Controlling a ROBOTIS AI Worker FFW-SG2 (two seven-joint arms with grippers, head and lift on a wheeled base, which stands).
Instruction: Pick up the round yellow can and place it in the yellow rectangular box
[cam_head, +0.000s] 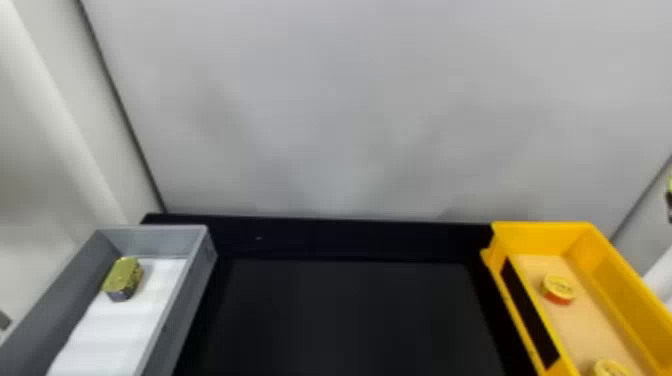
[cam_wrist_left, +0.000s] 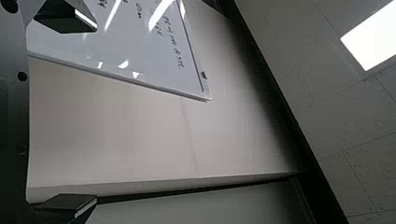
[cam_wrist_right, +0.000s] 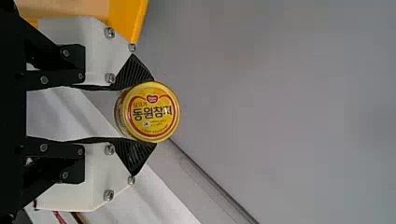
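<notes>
At the far right edge of the head view, my right gripper (cam_head: 669, 200) shows as a small dark piece beside a sliver of the round yellow can (cam_head: 670, 183). In the right wrist view, that gripper (cam_wrist_right: 153, 112) is shut on the can (cam_wrist_right: 154, 112), one finger against each side, its printed lid in view. The yellow rectangular box (cam_head: 620, 270) stands at the right; part of the box (cam_wrist_right: 128, 21) also shows in the right wrist view. My left gripper (cam_wrist_left: 96, 114) is open with nothing between its fingers, facing a wall and whiteboard.
Two round yellow cans lie inside the yellow box, one midway (cam_head: 558, 289) and one nearer (cam_head: 610, 368). A grey box (cam_head: 192, 295) at the left holds a gold rectangular can (cam_head: 122, 277) on white lining. Between the boxes lies a black surface (cam_head: 350, 315), with a grey panel behind.
</notes>
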